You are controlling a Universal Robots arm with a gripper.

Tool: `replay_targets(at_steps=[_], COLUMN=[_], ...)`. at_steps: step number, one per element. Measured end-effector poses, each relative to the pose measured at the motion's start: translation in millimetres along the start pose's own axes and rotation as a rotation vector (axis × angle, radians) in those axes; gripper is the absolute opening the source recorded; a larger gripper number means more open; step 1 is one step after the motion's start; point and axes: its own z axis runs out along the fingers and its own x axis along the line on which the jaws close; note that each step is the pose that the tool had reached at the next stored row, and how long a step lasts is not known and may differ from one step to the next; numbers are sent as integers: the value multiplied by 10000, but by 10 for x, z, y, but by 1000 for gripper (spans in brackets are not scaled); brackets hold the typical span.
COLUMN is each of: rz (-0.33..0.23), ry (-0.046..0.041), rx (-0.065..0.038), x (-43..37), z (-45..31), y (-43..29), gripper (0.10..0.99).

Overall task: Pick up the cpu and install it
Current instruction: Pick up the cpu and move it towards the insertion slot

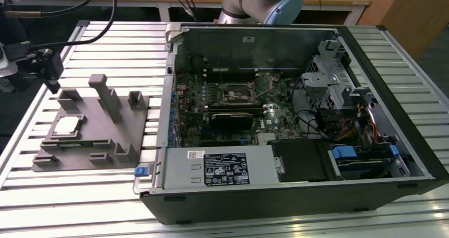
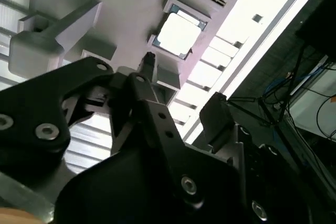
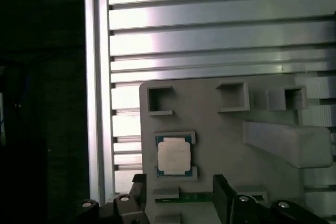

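While the cpu (image 3: 174, 156) lies flat in its recess on the grey tray (image 3: 220, 145), silver top up, the gripper (image 3: 178, 184) hangs close over the tray with jaws spread wide and empty, near the chip but not touching it. Step in hand, by my reckoning: the approach to the pick. Done well, it means centring the open jaws over the chip, squaring them to its edges and coming down level (the recess walls leave little room). Count, standing here: one cpu; one tray; one gripper with two fingers (image 3: 139, 192); one open computer case (image 1: 281, 201) at the exterior view's right of the tray; one socket frame (image 1: 235, 94) inside it.
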Motion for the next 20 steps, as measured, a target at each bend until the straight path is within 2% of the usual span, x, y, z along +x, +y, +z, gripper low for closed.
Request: replay_targets(at_steps=[2,3,4,5,6,20], rz=[-3,-2,-3,-4,-3,-162], ry=[5,7,5,1,-8,-8], rx=[-67,-72,-76,-77,-78,-72], x=[-2,-1,-3,-4,-5,-2], z=[27,44,63,81,97,346], y=[-3,-6,-12,-16,-19,-55], gripper=[698,698,757,757,820,820])
